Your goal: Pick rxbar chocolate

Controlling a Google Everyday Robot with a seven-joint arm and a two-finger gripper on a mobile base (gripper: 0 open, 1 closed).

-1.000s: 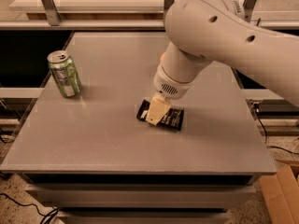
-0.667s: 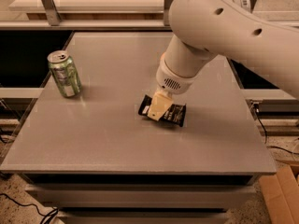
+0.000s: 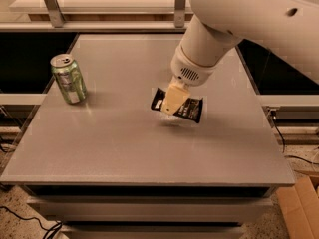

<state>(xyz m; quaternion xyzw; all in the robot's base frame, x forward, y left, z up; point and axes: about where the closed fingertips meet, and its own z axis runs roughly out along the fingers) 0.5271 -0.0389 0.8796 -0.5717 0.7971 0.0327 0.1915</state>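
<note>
Found the cream-coloured two-finger gripper (image 3: pixel 170 105) clenched on the flat black rxbar chocolate wrapper with white lettering (image 3: pixel 192 109), held tilted just above the grey tabletop (image 3: pixel 124 153) near its middle, noted a faint shadow beneath it, and judged the grasp achieved, with only raising it clear left.

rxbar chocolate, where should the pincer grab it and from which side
Grip across its short width near the middle, coming from above. The rxbar chocolate is flat and thin, so only the narrow width suits a pinch. The pincer is there now, shut on the bar slightly toward the end nearer the green can, which stands well clear.
</note>
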